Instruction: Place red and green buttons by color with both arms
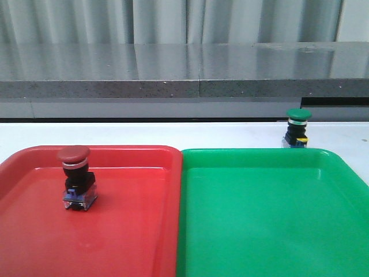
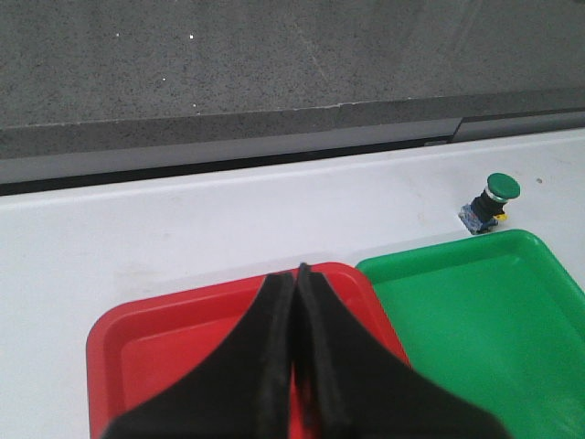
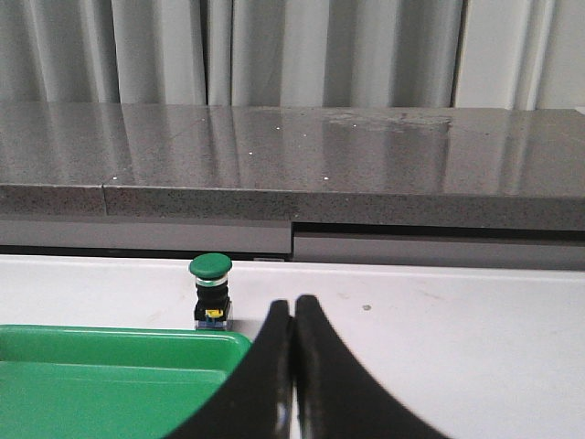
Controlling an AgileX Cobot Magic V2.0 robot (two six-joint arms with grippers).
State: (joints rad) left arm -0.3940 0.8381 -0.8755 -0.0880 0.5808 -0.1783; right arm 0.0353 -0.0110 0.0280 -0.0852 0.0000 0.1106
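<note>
The red button point(image 1: 75, 179) stands upright inside the red tray point(image 1: 132, 231), at its left part. The green button point(image 1: 297, 128) stands upright on the white table just behind the green tray point(image 1: 271, 219); it also shows in the left wrist view point(image 2: 494, 201) and the right wrist view point(image 3: 211, 291). My left gripper point(image 2: 295, 274) is shut and empty, above the red tray point(image 2: 174, 338). My right gripper point(image 3: 293, 306) is shut and empty, near the green tray's corner point(image 3: 119, 375), apart from the green button. Neither gripper shows in the front view.
The two trays sit side by side at the table's front, red on the left, green on the right. A grey stone ledge point(image 1: 184, 75) runs along the back of the white table point(image 1: 144, 133), with curtains behind it.
</note>
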